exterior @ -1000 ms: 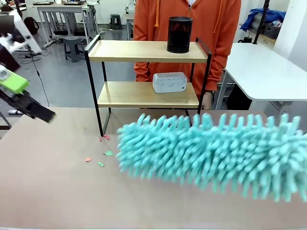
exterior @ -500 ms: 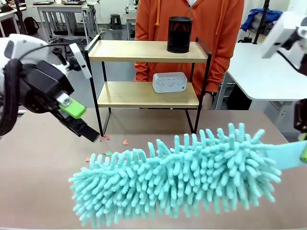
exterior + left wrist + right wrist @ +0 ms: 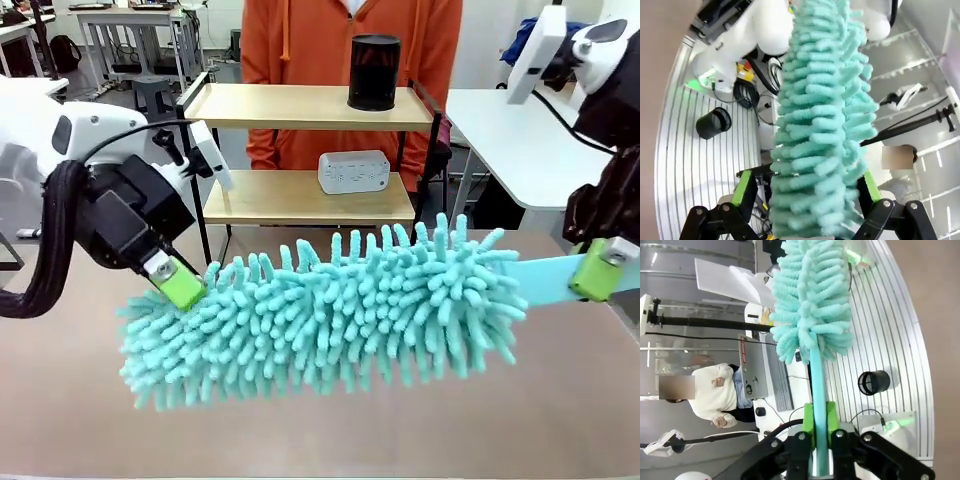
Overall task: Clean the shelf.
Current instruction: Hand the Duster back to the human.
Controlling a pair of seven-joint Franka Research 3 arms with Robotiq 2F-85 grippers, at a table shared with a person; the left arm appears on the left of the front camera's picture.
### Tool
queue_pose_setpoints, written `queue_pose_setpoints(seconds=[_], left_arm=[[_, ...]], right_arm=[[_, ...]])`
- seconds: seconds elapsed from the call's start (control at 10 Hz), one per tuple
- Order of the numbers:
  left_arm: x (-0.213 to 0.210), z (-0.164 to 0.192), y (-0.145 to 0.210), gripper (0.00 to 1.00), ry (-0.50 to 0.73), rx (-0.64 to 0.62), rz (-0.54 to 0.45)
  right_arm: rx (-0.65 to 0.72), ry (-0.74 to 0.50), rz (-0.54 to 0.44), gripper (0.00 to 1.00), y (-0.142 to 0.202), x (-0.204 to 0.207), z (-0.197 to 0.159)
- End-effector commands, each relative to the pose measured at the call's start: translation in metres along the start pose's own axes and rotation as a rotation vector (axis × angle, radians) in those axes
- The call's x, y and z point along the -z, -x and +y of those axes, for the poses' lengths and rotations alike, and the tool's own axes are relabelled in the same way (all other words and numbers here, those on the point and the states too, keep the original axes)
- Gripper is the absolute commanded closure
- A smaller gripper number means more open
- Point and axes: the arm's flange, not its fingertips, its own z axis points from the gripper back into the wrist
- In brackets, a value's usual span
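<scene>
The shelf (image 3: 300,106) stands at the table's far edge, with a black cylinder (image 3: 374,72) on its top board and a white box (image 3: 353,171) on the lower board. In front of it a fluffy teal duster (image 3: 320,310) hangs level over the table. My right gripper (image 3: 600,268) is shut on the duster's flat teal handle (image 3: 545,278); the right wrist view shows the handle (image 3: 819,385) clamped between the green pads (image 3: 807,422). My left gripper (image 3: 180,285) is at the duster's left tip. In the left wrist view its fingers (image 3: 742,187) stand wide apart with the fluffy head (image 3: 815,125) between them.
A person in an orange hoodie (image 3: 330,40) stands right behind the shelf. A white table (image 3: 540,140) is at the back right. Bare brown tabletop (image 3: 560,400) lies in front of the duster and to its right.
The duster has swung left and risen toward level. My left gripper has come in from the left edge and now straddles the duster's tip. The person has shifted left.
</scene>
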Motion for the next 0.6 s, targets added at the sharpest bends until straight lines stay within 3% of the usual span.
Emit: queue_pose_setpoints(seconds=[0.0, 0.3, 0.4, 0.5], left_arm=[[0.0053, 0.0022, 0.0079, 0.00, 0.052, 0.047, 0.040], [0.0049, -0.0042, 0.0089, 0.00, 0.051, 0.081, 0.041], [0.0051, -0.0042, 0.0087, 0.60, 0.035, 0.081, 0.048], [0.0056, -0.0052, 0.0086, 0.59, 0.049, 0.090, 0.052]], right_arm=[[-0.032, -0.028, -0.060, 0.88, 0.0002, -0.0009, -0.0023], [-0.023, -0.034, -0.063, 0.88, 0.0011, -0.0015, -0.0057], [-0.024, -0.042, -0.060, 0.88, 0.0009, -0.0010, -0.0065], [-0.016, -0.042, -0.061, 0.88, 0.0007, -0.0012, -0.0074]])
